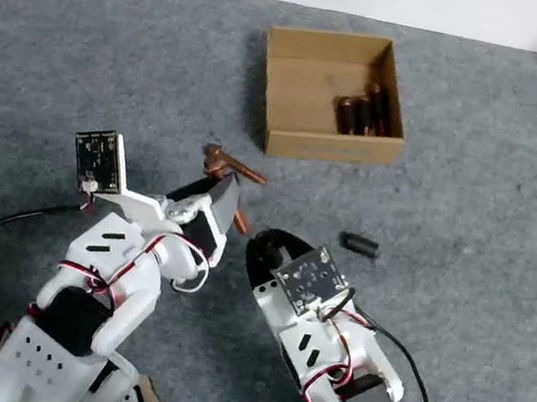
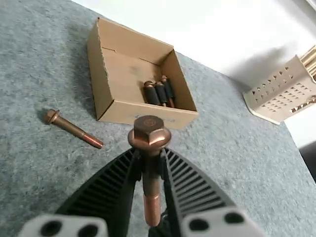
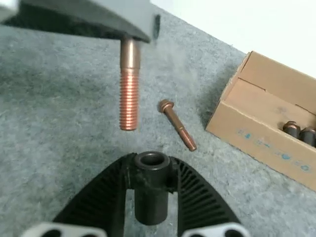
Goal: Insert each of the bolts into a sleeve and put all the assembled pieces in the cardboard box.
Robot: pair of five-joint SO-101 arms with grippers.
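Left gripper (image 2: 150, 154): mine, clamped on bolt (image 2: 149, 134) | right gripper (image 3: 151, 167): clamped on sleeve (image 3: 150, 195) | bolt tip near sleeve mouth, apart | loose bolt (image 2: 74, 129) beside cardboard box (image 2: 101, 74)

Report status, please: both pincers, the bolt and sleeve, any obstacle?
Left pincer shut on bolt, right pincer shut on sleeve. Bolt tip apart from sleeve mouth, not yet inserted. Aside lie loose bolt and loose sleeve; nothing between.
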